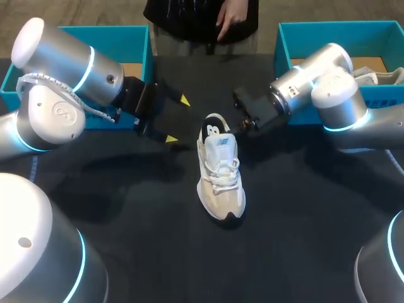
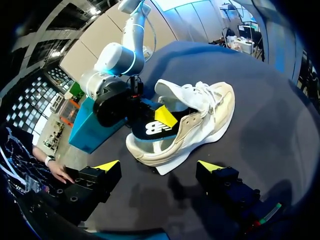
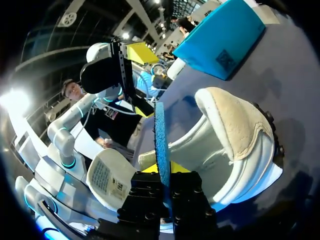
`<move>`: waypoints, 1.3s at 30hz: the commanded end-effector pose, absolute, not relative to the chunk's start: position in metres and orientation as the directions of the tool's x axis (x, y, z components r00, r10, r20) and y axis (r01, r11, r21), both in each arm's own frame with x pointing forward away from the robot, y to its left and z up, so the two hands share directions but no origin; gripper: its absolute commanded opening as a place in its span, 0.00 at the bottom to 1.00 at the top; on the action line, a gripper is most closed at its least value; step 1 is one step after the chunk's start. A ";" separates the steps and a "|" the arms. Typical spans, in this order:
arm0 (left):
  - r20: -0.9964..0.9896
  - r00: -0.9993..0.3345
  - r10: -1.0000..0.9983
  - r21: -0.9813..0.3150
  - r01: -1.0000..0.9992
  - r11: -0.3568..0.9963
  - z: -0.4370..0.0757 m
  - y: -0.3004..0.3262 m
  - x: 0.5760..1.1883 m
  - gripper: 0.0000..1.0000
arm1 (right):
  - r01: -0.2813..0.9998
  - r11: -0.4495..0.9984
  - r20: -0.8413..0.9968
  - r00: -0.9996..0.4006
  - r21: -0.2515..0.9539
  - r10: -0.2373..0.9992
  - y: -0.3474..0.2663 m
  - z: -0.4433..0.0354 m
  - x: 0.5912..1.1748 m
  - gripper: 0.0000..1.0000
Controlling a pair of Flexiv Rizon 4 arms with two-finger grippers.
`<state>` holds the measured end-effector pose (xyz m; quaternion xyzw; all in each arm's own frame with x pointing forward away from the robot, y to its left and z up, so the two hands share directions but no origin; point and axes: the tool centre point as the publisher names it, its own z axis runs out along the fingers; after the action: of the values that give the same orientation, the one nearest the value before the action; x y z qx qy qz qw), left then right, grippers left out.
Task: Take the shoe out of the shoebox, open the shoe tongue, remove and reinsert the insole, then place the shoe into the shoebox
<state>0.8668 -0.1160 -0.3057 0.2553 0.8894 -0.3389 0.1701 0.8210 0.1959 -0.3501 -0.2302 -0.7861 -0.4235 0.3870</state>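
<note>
A white and beige sneaker (image 1: 219,173) stands on the dark table, toe toward me. Its black insole (image 1: 214,129) with a blue edge rises out of the heel opening. My right gripper (image 1: 243,124) is at the heel and shut on that insole (image 3: 160,140), which runs edge-on between its fingers (image 3: 167,175). The white tongue (image 3: 106,176) stands up in front of the insole. My left gripper (image 1: 177,119) stands open just left of the heel, touching nothing. In the left wrist view the shoe (image 2: 200,120) lies ahead of the open left gripper (image 2: 159,167), with the insole (image 2: 149,128) pinched by the right gripper's yellow tip (image 2: 165,116).
A blue shoebox (image 1: 136,39) stands at the back left behind my left arm. A second blue box (image 1: 328,28) at the back right holds another light shoe (image 1: 379,76). Bare tabletop (image 1: 158,208) lies in front of the shoe.
</note>
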 end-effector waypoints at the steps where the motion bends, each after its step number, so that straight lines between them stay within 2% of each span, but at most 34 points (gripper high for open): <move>1: -0.476 -0.811 0.340 -0.514 0.570 0.641 -0.305 -0.118 0.866 1.00 | 0.679 0.547 0.795 -0.606 0.490 0.039 0.198 -0.344 0.825 0.24; 5: -0.477 -0.810 0.340 -0.514 0.571 0.640 -0.305 -0.118 0.866 1.00 | 0.667 0.552 0.781 -0.623 0.501 0.043 0.196 -0.338 0.827 0.31; 13: -0.480 -0.808 0.341 -0.513 0.574 0.638 -0.305 -0.117 0.866 1.00 | 0.653 0.556 0.763 -0.644 0.514 0.050 0.197 -0.330 0.836 0.32; 17: -0.480 -0.808 0.342 -0.510 0.575 0.640 -0.304 -0.115 0.867 1.00 | 0.645 0.561 0.758 -0.651 0.519 0.047 0.197 -0.331 0.843 0.22; 18: -0.480 -0.808 0.343 -0.509 0.574 0.641 -0.304 -0.115 0.867 1.00 | 0.643 0.563 0.757 -0.652 0.519 0.046 0.197 -0.332 0.844 0.16; 19: -0.480 -0.808 0.343 -0.509 0.574 0.641 -0.304 -0.114 0.867 1.00 | 0.641 0.566 0.758 -0.651 0.518 0.043 0.198 -0.332 0.845 0.04; 20: -0.480 -0.808 0.342 -0.508 0.574 0.642 -0.304 -0.114 0.867 1.00 | 0.641 0.568 0.759 -0.649 0.516 0.042 0.198 -0.333 0.845 0.00; 35: -0.475 -0.812 0.339 -0.518 0.570 0.638 -0.308 -0.117 0.868 1.00 | 0.671 0.563 0.794 -0.606 0.482 0.042 0.201 -0.345 0.827 0.00; 36: -0.474 -0.812 0.340 -0.519 0.570 0.638 -0.308 -0.117 0.868 1.00 | 0.670 0.562 0.792 -0.609 0.485 0.043 0.201 -0.345 0.828 0.11; 37: -0.474 -0.812 0.341 -0.518 0.570 0.638 -0.308 -0.117 0.868 1.00 | 0.668 0.562 0.789 -0.613 0.488 0.043 0.201 -0.343 0.828 0.26; 39: -0.475 -0.812 0.341 -0.518 0.570 0.637 -0.308 -0.117 0.868 1.00 | 0.662 0.562 0.781 -0.623 0.495 0.046 0.202 -0.339 0.831 0.32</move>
<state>0.8667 -0.1165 -0.3076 0.2556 0.8889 -0.3403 0.1697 0.8324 0.2009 -0.3450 -0.2193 -0.7982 -0.4142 0.3784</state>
